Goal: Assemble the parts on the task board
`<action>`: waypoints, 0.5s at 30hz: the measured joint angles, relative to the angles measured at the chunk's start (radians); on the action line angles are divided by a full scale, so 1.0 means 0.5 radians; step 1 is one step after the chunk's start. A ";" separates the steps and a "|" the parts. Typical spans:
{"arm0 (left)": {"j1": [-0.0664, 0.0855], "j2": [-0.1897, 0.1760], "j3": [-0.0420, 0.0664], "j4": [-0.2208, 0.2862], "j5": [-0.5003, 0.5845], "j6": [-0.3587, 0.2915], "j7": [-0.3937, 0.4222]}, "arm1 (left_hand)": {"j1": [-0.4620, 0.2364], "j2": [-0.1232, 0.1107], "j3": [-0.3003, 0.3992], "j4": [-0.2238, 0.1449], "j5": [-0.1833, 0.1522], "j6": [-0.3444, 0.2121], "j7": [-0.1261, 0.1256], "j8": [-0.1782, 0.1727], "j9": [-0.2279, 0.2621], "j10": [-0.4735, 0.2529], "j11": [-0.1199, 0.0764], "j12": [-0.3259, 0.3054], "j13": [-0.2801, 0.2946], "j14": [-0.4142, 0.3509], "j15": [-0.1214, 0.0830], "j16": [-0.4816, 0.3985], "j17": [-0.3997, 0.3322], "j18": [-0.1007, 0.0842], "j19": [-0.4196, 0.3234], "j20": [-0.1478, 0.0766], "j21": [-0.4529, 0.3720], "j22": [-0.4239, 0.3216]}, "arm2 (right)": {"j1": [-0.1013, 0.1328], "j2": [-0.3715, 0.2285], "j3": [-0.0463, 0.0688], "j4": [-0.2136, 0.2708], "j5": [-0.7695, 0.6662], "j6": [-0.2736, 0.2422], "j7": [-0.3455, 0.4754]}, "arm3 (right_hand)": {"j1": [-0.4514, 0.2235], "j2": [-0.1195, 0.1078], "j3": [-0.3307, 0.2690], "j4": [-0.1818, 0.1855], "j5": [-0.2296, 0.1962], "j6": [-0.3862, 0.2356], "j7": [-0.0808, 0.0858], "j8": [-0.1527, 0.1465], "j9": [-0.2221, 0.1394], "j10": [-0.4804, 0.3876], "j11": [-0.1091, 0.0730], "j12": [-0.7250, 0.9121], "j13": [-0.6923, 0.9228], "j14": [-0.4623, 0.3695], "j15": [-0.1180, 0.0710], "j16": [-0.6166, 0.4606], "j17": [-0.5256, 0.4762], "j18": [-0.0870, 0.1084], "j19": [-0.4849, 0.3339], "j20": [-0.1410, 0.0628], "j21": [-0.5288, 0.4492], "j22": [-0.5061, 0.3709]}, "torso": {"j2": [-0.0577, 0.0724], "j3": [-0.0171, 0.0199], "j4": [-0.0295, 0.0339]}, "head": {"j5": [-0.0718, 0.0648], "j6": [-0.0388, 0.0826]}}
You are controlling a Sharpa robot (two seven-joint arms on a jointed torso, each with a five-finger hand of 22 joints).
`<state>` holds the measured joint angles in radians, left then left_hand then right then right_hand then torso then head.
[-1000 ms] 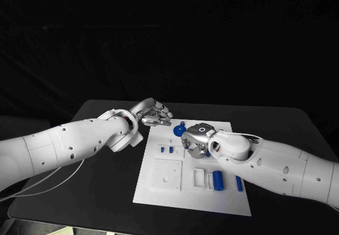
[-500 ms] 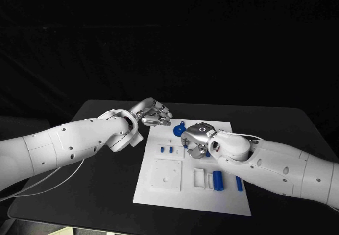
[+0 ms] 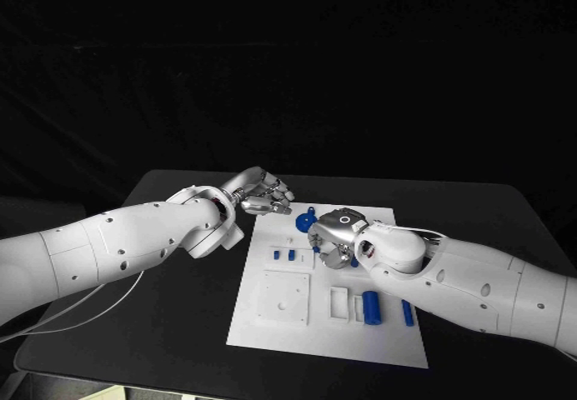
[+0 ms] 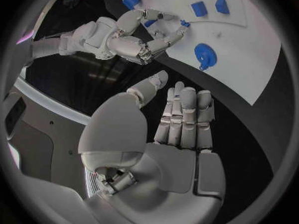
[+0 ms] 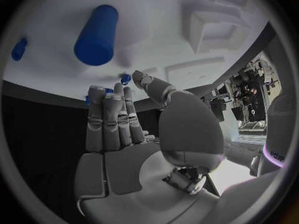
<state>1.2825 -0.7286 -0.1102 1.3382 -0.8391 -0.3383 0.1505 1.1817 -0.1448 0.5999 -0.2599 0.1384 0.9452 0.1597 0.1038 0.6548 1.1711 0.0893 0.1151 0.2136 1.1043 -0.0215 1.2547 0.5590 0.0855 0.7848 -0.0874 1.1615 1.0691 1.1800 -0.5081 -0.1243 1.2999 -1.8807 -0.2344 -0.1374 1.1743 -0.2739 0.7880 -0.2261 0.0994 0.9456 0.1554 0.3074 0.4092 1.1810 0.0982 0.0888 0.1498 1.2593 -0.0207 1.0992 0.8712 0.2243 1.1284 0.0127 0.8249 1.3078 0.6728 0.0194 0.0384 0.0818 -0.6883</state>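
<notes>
The white task board [image 3: 274, 335] lies in the middle of the black table. My right hand [image 3: 337, 238] hangs over the board's far half, fingers pointing down. Its thumb and a fingertip are parted around a small blue part [image 5: 126, 78], which the left wrist view shows at the board's surface [image 4: 185, 23]. A round blue part [image 3: 305, 222] stands just beyond that hand. My left hand [image 3: 260, 193] hovers off the board's far left corner with its fingers [image 4: 187, 115] stretched out, holding nothing.
A blue cylinder [image 3: 373, 308] and a thin blue peg [image 3: 408, 312] lie on the board's near right, beside white blocks [image 3: 340, 302]. Two small blue pieces [image 3: 283, 255] sit left of my right hand. A white square plate [image 3: 286, 297] lies near left.
</notes>
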 measured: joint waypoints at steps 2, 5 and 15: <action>0.000 0.000 0.000 0.000 0.000 0.000 -0.001 | 0.000 0.000 0.000 0.000 0.000 -0.005 0.005 0.000 0.000 0.000 0.000 0.000 0.000 0.000 0.000 0.000 0.000 0.000 0.000 0.000 0.000 0.000 | 0.000 0.004 0.000 -0.003 0.001 0.003 0.000 | 0.006 0.006 0.000 0.000 -0.005 0.000 0.000 0.000 0.000 0.000 0.000 0.000 0.000 0.000 0.000 0.000 0.000 0.000 0.000 0.000 0.000 0.000 | 0.000 -0.0004 0.000 | 0.000 -0.002; 0.001 0.001 0.000 0.000 0.000 0.000 -0.002 | 0.003 0.003 0.000 0.000 0.000 -0.007 0.007 0.000 0.000 0.000 0.000 0.000 0.000 0.000 0.000 0.000 0.000 0.000 0.000 0.000 0.000 0.000 | 0.000 0.005 0.000 -0.006 0.002 0.008 0.000 | 0.006 0.006 0.006 0.006 -0.005 0.000 0.000 0.000 0.000 0.000 0.000 0.000 0.000 0.000 0.000 0.000 -0.001 0.000 0.000 0.000 0.000 0.000 | 0.000 -0.0010 0.000 | 0.000 -0.005; 0.002 0.001 0.000 -0.002 0.000 0.001 -0.006 | 0.008 0.008 0.000 0.000 0.000 -0.008 0.005 0.000 -0.002 -0.001 -0.001 0.000 -0.002 0.000 0.000 0.000 0.000 0.000 0.000 0.000 0.000 0.000 | 0.000 0.019 0.000 -0.017 0.007 0.025 0.000 | 0.013 0.013 0.011 0.011 -0.005 0.001 -0.001 0.000 0.000 0.015 0.000 0.000 0.004 0.000 0.000 0.009 -0.005 0.000 -0.003 0.003 0.000 0.000 | 0.000 -0.0012 0.001 | 0.001 -0.010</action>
<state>1.2836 -0.7281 -0.1102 1.3373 -0.8391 -0.3379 0.1474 1.1856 -0.1408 0.6000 -0.2599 0.1384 0.9412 0.1625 0.1038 0.6539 1.1708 0.0890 0.1151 0.2129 1.1043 -0.0215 1.2547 0.5589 0.0855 0.7846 -0.0872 1.1615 1.0690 1.1800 -0.4988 -0.1243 1.2912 -1.8774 -0.2220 -0.1375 1.1810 -0.2672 0.7935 -0.2206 0.0969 0.9461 0.1548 0.3074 0.4092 1.1885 0.0981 0.0888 0.1518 1.2595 -0.0209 1.1035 0.8689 0.2243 1.1270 0.0144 0.8248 1.3077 0.6728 0.0188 0.0388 0.0823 -0.6932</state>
